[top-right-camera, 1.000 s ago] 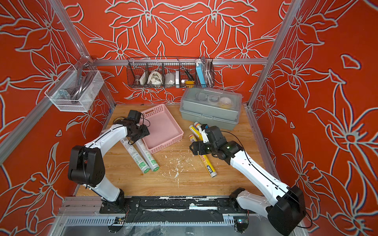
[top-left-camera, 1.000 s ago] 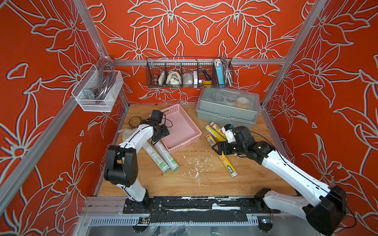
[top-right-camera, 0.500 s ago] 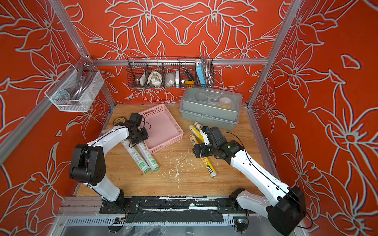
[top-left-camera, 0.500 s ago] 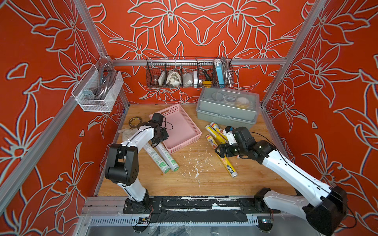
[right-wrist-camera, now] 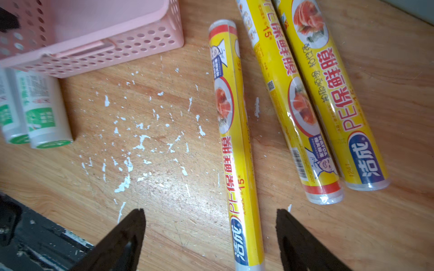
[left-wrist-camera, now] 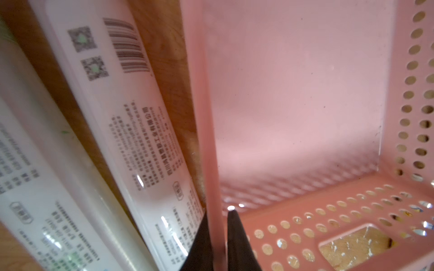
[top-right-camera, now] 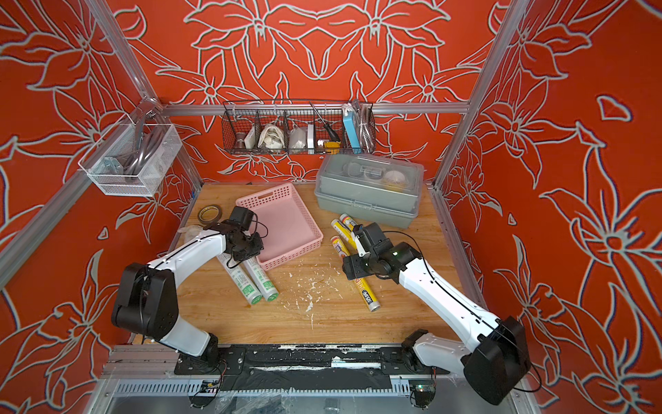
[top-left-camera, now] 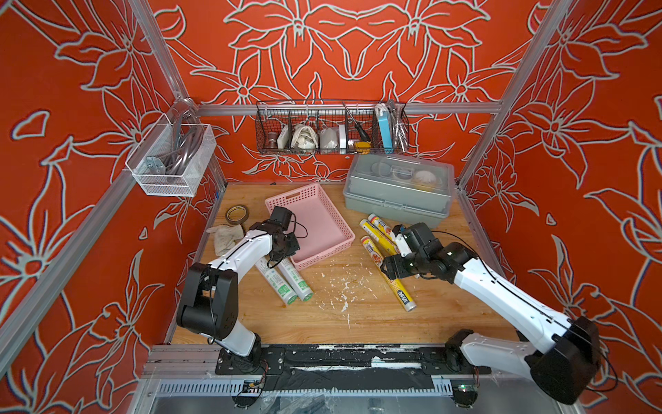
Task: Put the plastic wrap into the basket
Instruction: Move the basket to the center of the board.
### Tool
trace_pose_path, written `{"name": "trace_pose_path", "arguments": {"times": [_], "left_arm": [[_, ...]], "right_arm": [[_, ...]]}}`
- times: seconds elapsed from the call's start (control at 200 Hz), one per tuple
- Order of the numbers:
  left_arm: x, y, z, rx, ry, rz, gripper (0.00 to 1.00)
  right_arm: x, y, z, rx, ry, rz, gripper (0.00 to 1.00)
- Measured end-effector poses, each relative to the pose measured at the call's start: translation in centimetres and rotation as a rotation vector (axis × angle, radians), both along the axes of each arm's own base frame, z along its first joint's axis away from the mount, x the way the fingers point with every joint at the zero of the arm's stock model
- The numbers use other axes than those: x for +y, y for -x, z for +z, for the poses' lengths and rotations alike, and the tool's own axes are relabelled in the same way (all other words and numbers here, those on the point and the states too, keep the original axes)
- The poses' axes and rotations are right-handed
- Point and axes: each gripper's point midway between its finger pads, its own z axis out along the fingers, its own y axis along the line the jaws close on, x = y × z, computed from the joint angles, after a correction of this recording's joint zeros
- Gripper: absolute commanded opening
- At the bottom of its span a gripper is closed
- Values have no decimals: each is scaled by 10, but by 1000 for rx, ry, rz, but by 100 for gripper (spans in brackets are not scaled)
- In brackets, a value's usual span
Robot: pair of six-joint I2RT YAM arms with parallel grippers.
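Observation:
The pink basket (top-left-camera: 293, 194) stands on the wooden table at the back left. My left gripper (left-wrist-camera: 217, 234) is shut on its side wall near the front corner, one finger inside and one outside. Two white-green plastic wrap rolls (top-left-camera: 288, 283) lie side by side against that wall, close beside the gripper (top-left-camera: 286, 251). Three yellow plastic wrap rolls lie to the right of the basket. My right gripper (right-wrist-camera: 210, 210) hovers open over the longest-showing one (right-wrist-camera: 232, 131), which lies between the fingers untouched. The other two (right-wrist-camera: 293, 105) (right-wrist-camera: 333, 98) lie beside it.
A grey lidded box (top-left-camera: 397, 193) stands at the back right. A brown tape ring (top-left-camera: 237, 214) and a crumpled cloth (top-left-camera: 227, 236) lie left of the basket. A wire rack (top-left-camera: 331, 129) and a white mesh bin (top-left-camera: 170, 161) hang on the walls. White flecks (top-left-camera: 340, 286) dot the table.
My left gripper slid along the basket's left side towards the front corner and closed on the wall. My right gripper shifted forward along the yellow roll and narrowed slightly.

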Motion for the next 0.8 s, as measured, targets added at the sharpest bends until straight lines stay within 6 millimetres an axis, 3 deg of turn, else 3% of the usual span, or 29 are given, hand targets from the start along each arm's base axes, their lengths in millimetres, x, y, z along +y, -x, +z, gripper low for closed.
{"name": "trace_pose_path", "arguments": {"times": [0.32,0.636,0.801], "left_arm": [[-17,25,-1,17,29,-46,7],[-37,51,4,18,63,-87,8],[-40,58,0,36,67,-96,13]], "right_arm": [[-8,8,-16,50,55,9,84],[-14,18,-48,159,127,11,75],[-16,21,-66,226,174,14,74]]}}
